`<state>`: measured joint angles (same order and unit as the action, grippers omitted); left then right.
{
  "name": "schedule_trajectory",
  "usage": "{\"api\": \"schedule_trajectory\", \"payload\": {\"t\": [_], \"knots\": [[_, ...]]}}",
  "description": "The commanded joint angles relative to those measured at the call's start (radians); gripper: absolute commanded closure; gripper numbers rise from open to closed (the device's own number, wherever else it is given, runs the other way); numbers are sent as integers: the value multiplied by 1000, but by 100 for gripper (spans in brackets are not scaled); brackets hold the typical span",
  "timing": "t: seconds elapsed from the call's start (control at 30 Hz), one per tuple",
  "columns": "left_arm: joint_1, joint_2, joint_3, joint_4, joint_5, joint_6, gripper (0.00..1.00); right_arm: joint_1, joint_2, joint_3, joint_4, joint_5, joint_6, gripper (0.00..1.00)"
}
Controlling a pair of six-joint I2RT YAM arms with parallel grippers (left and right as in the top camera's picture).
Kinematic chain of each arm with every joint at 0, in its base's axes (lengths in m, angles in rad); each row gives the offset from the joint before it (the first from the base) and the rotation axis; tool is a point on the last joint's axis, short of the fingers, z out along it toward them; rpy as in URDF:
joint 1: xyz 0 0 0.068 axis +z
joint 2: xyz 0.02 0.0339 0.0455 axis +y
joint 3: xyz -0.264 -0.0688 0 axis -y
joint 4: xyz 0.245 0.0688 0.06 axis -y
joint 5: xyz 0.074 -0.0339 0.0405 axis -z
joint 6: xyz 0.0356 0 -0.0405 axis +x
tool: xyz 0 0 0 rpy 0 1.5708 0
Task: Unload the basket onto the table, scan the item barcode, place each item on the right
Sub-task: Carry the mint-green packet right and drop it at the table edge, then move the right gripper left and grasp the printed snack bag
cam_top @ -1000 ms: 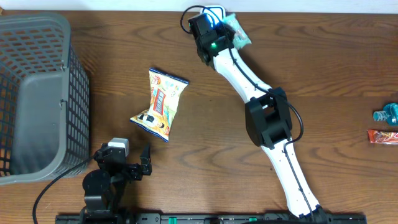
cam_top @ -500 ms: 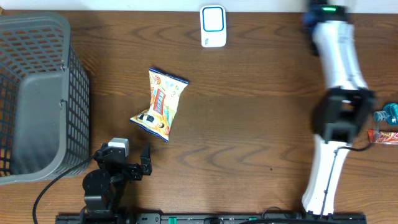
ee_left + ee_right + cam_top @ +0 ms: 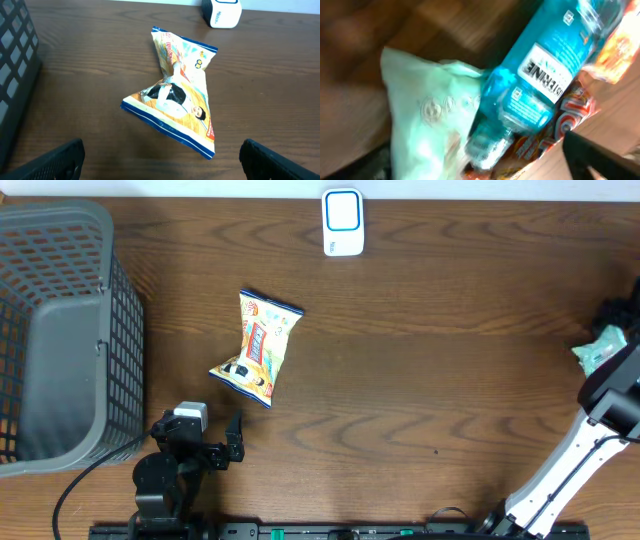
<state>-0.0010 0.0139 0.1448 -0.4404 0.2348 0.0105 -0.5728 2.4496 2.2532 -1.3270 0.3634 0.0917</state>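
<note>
Right gripper (image 3: 477, 152) is spread wide over the pale green packet (image 3: 422, 115), which lies at the right edge of the table (image 3: 450, 380) against a blue bottle (image 3: 540, 75). Left gripper (image 3: 162, 162) is wide and empty, facing the snack bag (image 3: 175, 95). The scanner (image 3: 343, 222) sits at the far edge, well apart from the packet.

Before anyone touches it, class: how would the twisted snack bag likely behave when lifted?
The snack bag is creased and twisted at its waist, so it probably flops rather than holds shape. Its glossy film may slip in a pinch. Lying flat, it seems unlikely to roll.
</note>
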Motion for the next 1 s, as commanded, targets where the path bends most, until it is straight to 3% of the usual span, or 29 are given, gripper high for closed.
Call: {"api": "schedule_trajectory", "payload": {"t": [0.0,0.17,0.3,0.53,0.7,0.77,0.83,0.97], "knots": [[3,-2,-14,-16,8,-5,1,3,-43,205,-66,-429,80,1],[3,-2,-14,-16,8,-5,1,35,-120,353,-148,-954,80,1],[3,-2,-14,-16,8,-5,1,141,-196,358,-182,-1083,127,1],[3,-2,-14,-16,8,-5,1,551,-206,348,-172,-1020,172,1],[3,-2,-14,-16,8,-5,1,893,-127,348,-54,-898,178,1],[3,-2,-14,-16,8,-5,1,1027,-76,348,17,-810,200,1],[3,-2,-14,-16,8,-5,1,1167,-2,348,86,-629,327,1],[3,-2,-14,-16,8,-5,1,1307,82,348,167,-472,379,1]]}}
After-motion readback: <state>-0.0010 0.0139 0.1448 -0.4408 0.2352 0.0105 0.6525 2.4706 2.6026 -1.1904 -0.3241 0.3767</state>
